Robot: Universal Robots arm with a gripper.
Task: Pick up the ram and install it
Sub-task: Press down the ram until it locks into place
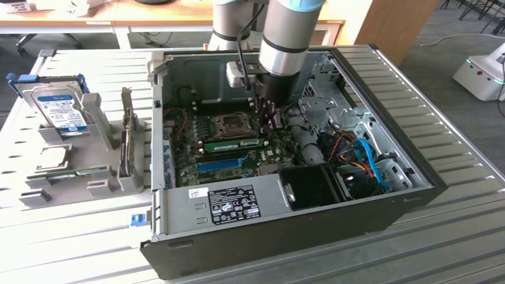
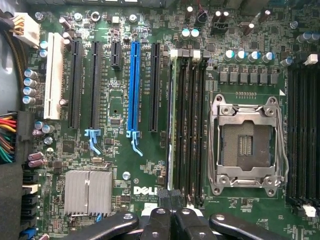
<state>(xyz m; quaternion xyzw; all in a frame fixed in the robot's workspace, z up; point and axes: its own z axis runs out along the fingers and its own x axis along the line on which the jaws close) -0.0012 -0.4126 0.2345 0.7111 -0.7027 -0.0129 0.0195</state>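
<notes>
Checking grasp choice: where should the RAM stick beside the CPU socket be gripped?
Pinch the ram across its flat faces near mid-length, coming from above: it stands on edge in its memory slot, thin top edge exposed.

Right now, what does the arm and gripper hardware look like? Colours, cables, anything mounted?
In the exterior view the arm is a silver-grey tube with a light blue joint cap at the top and a black wrist section below. A black cable runs down beside it, and a small whitish box sits at the wrist. In the wrist view the gripper has glossy black linkage bars with round pivot bolts.
</notes>
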